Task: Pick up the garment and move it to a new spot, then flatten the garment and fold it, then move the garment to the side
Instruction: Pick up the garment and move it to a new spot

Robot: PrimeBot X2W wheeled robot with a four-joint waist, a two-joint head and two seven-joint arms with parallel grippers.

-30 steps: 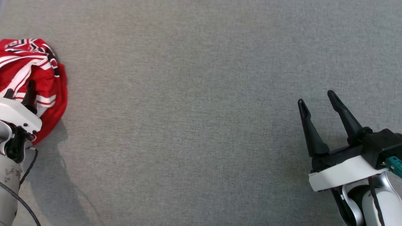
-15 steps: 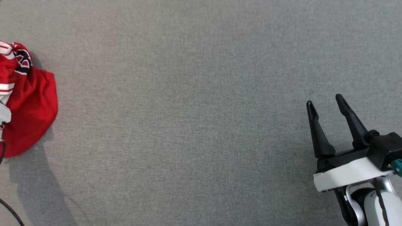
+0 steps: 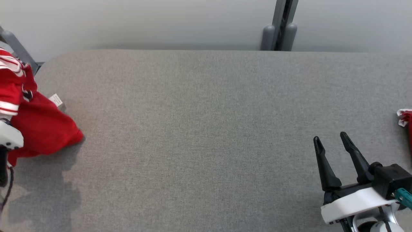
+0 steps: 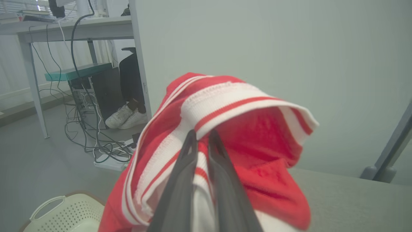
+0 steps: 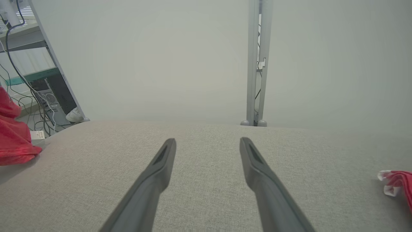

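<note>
The garment [image 3: 38,129] is red with white stripes and hangs bunched at the far left of the grey table [image 3: 206,135], its lower end resting on the cloth surface. A white tag [image 3: 56,100] sticks out of it. In the left wrist view my left gripper [image 4: 202,137] is shut on a striped fold of the garment [image 4: 231,106], held up above the table. The same red garment [image 5: 14,145] shows at the left edge of the right wrist view. My right gripper [image 3: 330,136] stands open and empty over the table's near right part, its fingers [image 5: 161,167] spread wide.
A red and white scrap of cloth [image 3: 405,117] lies at the table's right edge. A grey post [image 3: 279,29] stands behind the table against a pale wall. Left of the table are a white perforated basket [image 4: 61,212], floor cables and a person's white shoes [image 4: 125,117].
The head camera has tilted up, bringing the table's back edge and wall into view. My left gripper has shut on the garment and lifted it. The right gripper stays open.
</note>
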